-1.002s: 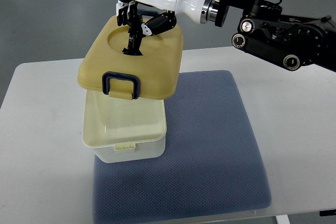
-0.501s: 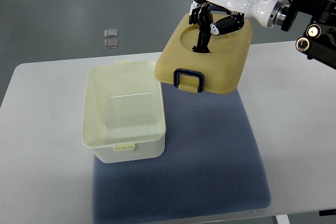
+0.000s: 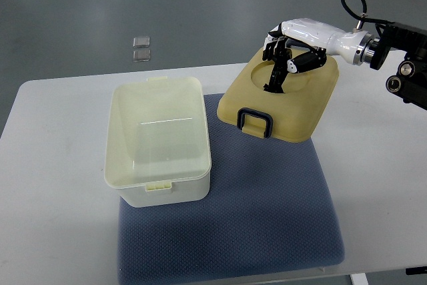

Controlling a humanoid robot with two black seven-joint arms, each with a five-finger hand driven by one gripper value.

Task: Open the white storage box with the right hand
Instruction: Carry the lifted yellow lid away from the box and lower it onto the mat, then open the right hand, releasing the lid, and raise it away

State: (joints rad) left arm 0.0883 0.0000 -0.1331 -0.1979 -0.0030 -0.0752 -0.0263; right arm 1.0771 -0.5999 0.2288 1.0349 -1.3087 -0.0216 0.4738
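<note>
The white storage box (image 3: 159, 185) stands open on the left part of the blue mat (image 3: 267, 211), its inside bare. Its yellowish lid (image 3: 300, 108), with a dark blue clasp (image 3: 255, 122) at the near edge, is off the box and to its right, tilted low over the mat's far right corner. My right hand (image 3: 280, 65) comes in from the right edge, white shell and black fingers, and is shut on the dark handle in the lid's round recess. No left arm shows.
The mat lies on a white table (image 3: 53, 165). Two small clear squares (image 3: 141, 47) lie on the grey floor beyond the table's far edge. The right arm's black links (image 3: 407, 65) hang over the table's far right corner.
My right hand has carried the lid off the box, to the right and down toward the mat. The box has stayed in place, now uncovered.
</note>
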